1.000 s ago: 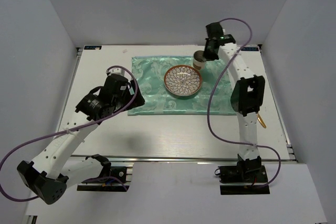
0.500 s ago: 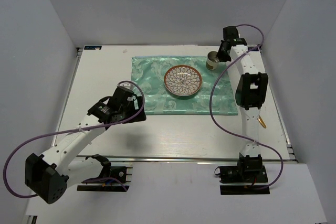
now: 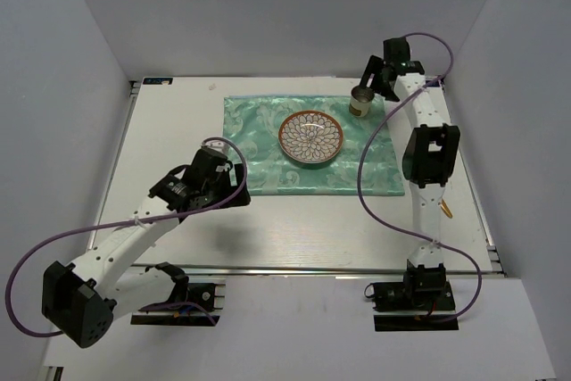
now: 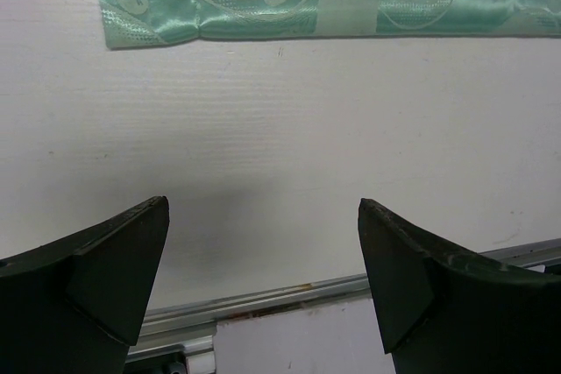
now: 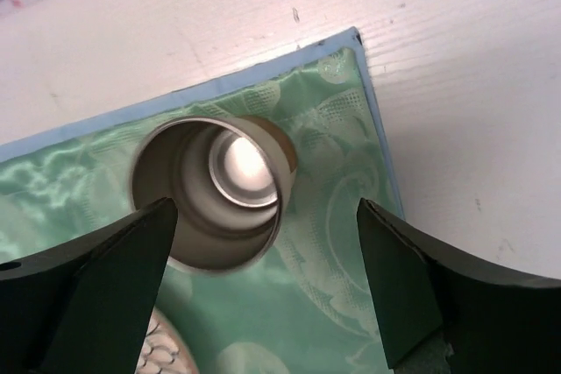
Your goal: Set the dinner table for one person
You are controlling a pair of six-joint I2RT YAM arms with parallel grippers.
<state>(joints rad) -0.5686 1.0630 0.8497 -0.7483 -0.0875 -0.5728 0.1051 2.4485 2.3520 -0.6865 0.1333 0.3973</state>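
Now the metal cup point(image 5: 210, 194) stands upright on the far right corner of the green mat point(image 3: 260, 131) on the white worktop point(image 3: 312, 229), between the right fingers point(image 5: 105, 278), spread and empty, the left fingers point(image 4: 105, 260) likewise gaping; light, rigid and slick, it likely suits a pinch across its wall.

Metal cup point(image 5: 215, 194) stands upright on the green mat point(image 5: 342, 243), right by its corner, with white dinner table point(image 5: 456, 85) beyond. The right gripper point(image 5: 265, 212) is spread wide above it, not gripping.
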